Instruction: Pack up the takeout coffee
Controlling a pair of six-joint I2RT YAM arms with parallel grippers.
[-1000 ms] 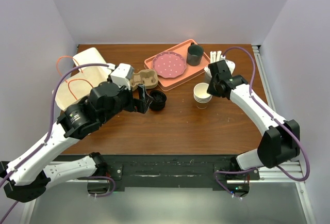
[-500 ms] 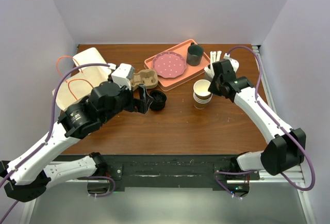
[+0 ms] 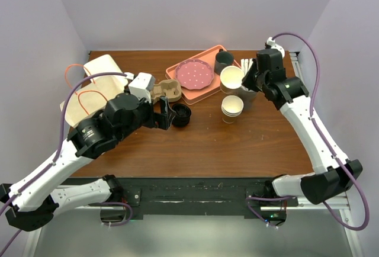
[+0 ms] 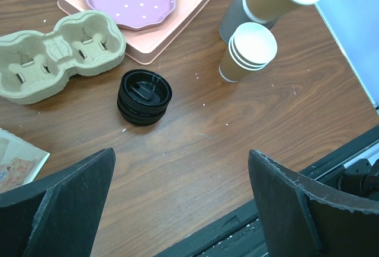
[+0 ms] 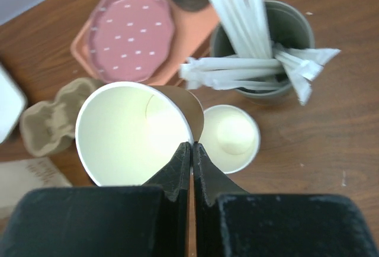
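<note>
Kraft paper cup (image 3: pixel 231 78), lidless and white inside, hangs in the air just off the right edge of the pink tray (image 3: pixel 207 93), clear of the table. The right gripper (image 5: pixel 192 145) pinches it at the rim, both fingers pressed together on the thin wall, one inside and one outside. On the wood in front of the tray's right end stands a stack of lidless cups (image 3: pixel 232 108), apart from the held cup. A grey holder (image 5: pixel 302 32) full of wrapped straws (image 5: pixel 237 8) sits to the right of the tray. A short pile of black lids (image 3: pixel 180 115) lies in front of the tray's left end, and a pulp cup carrier (image 3: pixel 164 90) sits just beside the tray's left edge. The left gripper (image 4: pixel 180 162) hovers in front of the tray near the lids, fingers spread wide and holding nothing. On the tray rest a dotted purple plate (image 3: pixel 195 73) and a dark mug (image 3: pixel 223 61).
</note>
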